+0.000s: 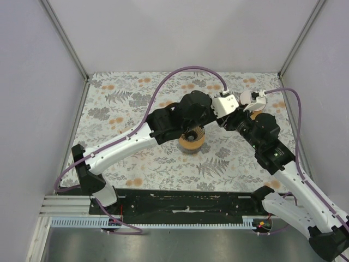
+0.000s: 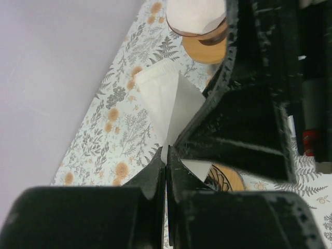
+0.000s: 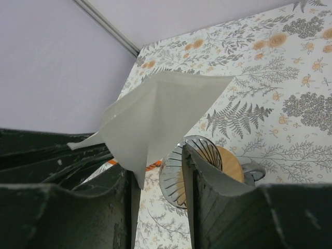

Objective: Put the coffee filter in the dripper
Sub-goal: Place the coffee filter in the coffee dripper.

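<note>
The coffee filter (image 2: 165, 98) is a white paper cone held in the air. My left gripper (image 2: 166, 155) is shut on its lower corner. In the right wrist view the filter (image 3: 155, 111) hangs point down above the dripper (image 3: 228, 163). Its tip is beside the inner face of the left finger. My right gripper (image 3: 155, 163) is open, jaws on either side of the filter's tip, not closed on it. The dripper (image 1: 192, 142) is an orange ring with a dark ribbed centre on the floral mat, just below both grippers. It also shows in the left wrist view (image 2: 228, 179). In the top view the filter shows as a small white shape between the grippers.
A white cup-like object on a wooden disc (image 2: 199, 23) stands at the back right of the mat, also seen in the top view (image 1: 252, 102). Pale walls with metal corner posts (image 1: 65, 38) close in the left, back and right sides. The two arms crowd together over the mat's middle.
</note>
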### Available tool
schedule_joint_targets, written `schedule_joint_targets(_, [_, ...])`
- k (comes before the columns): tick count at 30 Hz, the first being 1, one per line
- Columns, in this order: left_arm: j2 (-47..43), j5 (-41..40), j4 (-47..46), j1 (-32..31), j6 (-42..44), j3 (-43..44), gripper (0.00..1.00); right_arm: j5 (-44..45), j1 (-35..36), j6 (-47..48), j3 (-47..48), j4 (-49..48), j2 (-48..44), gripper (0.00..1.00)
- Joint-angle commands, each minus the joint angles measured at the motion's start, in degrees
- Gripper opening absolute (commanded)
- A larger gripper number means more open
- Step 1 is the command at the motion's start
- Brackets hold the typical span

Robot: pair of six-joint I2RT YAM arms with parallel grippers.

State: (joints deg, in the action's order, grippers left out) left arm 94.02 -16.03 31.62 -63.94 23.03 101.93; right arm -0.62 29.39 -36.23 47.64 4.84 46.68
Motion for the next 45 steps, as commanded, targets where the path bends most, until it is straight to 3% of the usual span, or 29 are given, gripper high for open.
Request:
schedule_joint_targets(1, [-0.59, -1.63, -5.07, -1.45, 3.33, -0.33, 0.02, 4.75, -0.03, -3.32, -0.18, -6.34, 1.84, 0.3])
schedule_joint_targets(2, [-0.5, -2.5, -5.68, -1.54, 3.78, -0.5, 0.02, 5.28, -0.12, -3.24, -0.09, -6.07, 1.93, 0.19])
schedule_joint_targets(4, [-0.68, -5.4, -8.48, -1.54, 5.97, -1.55, 0.02, 7.2, -0.12, -2.71, -0.26, -4.93, 1.49, 0.1])
schedule_joint_targets(10, [-2.96, -12.79, -24.74, -1.45, 18.88, -8.41, 0.02, 14.33, -0.03, -0.69, -2.99, 1.04, -3.16, 0.04])
schedule_joint_targets(16, [-3.05, -12.62, -26.17, -1.36, 20.39, -8.41, 0.02, 17.06, -0.03, 1.33, -2.73, 3.24, -5.63, 0.01])
schedule_joint_targets(20, [-3.93, -11.04, -24.5, -1.54, 19.08, -8.33, 0.02, 15.13, -0.21, 2.21, -1.5, 2.2, -4.23, 0.13])
schedule_joint_targets(24, [-3.93, -9.46, -22.3, -2.33, 16.45, -7.89, 0.02, 10.74, -0.03, 1.51, -2.19, -3.42, -2.73, 0.34])
schedule_joint_targets(28, [-2.7, -9.1, -17.74, -2.94, 11.61, -4.47, 0.02, 7.75, -0.03, 0.72, -2.72, -9.13, -1.5, 0.45])
schedule_joint_targets(36, [-0.59, -9.46, -9.04, -2.94, 2.12, 1.07, 0.02, 9.76, -0.03, 1.16, -5.97, -18.72, -3.78, 0.51])
schedule_joint_targets(45, [0.81, -8.66, -8.24, -3.56, 1.41, 3.01, 0.02, 10.55, 0.41, 3.09, -5.8, -24.26, -1.24, 0.52])
